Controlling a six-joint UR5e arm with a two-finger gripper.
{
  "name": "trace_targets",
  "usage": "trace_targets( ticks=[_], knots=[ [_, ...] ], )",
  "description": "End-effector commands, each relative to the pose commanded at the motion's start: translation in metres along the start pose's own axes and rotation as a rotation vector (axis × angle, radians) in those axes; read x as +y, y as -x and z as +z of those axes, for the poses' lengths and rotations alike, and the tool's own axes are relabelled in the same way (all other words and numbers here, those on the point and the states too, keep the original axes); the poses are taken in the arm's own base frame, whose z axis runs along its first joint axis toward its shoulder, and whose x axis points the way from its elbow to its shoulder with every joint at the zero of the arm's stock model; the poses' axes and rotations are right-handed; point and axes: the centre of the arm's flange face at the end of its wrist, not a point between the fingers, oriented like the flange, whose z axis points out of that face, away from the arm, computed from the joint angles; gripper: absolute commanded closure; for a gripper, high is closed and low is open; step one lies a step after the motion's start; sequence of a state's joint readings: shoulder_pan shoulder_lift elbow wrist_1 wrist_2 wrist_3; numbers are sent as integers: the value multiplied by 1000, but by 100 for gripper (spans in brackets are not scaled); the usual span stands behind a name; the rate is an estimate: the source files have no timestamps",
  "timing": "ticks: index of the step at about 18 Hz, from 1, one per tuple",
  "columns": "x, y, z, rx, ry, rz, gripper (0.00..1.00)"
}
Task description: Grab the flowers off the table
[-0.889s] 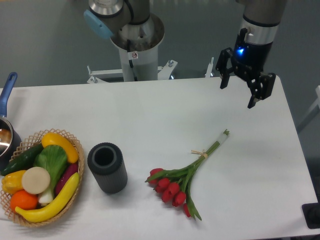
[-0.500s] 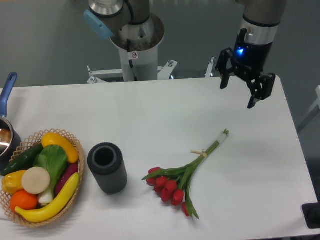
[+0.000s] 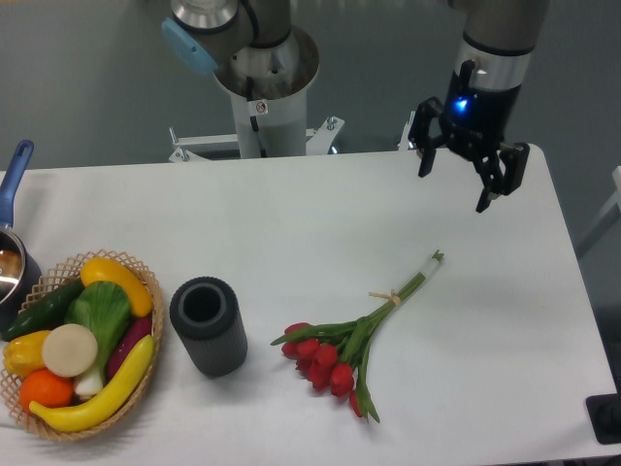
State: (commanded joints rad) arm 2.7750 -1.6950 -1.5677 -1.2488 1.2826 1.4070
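Note:
The flowers [image 3: 349, 340], a bunch of red tulips with long green stems tied with pale string, lie flat on the white table [image 3: 291, 223], right of centre. Their red heads point to the lower left and the stem ends to the upper right. My gripper [image 3: 454, 189] hangs open and empty above the table's far right part. It is well above and beyond the stem ends, apart from the flowers.
A dark grey cylinder vase [image 3: 208, 325] stands left of the flowers. A wicker basket of fruit and vegetables [image 3: 78, 345] sits at the front left. A pot with a blue handle [image 3: 12, 243] is at the left edge. The robot base [image 3: 262, 87] stands behind the table.
The flower heads have shifted slightly to the left on the table. My gripper has moved a little to the left.

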Motion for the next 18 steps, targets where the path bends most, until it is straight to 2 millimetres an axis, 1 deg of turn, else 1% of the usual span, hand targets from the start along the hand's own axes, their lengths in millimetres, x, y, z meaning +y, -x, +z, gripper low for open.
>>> trace_targets(
  ticks=[2, 4, 7, 8, 10, 13, 15, 17, 18],
  knots=[
    [-5, -3, 5, 10, -46, -19, 0],
    [-3, -5, 12, 18, -46, -23, 0],
    [7, -20, 43, 64, -38, -32, 0],
    [8, -22, 48, 50, -41, -29, 0],
    [0, -30, 60, 23, -46, -18, 0],
    [-2, -26, 83, -20, -57, -49, 0],
    [-10, -27, 97, -13, -54, -36, 0],
    [-11, -21, 112, 3, -34, -54, 0],
    [-16, -19, 120, 9, -19, -52, 0]
  ],
)
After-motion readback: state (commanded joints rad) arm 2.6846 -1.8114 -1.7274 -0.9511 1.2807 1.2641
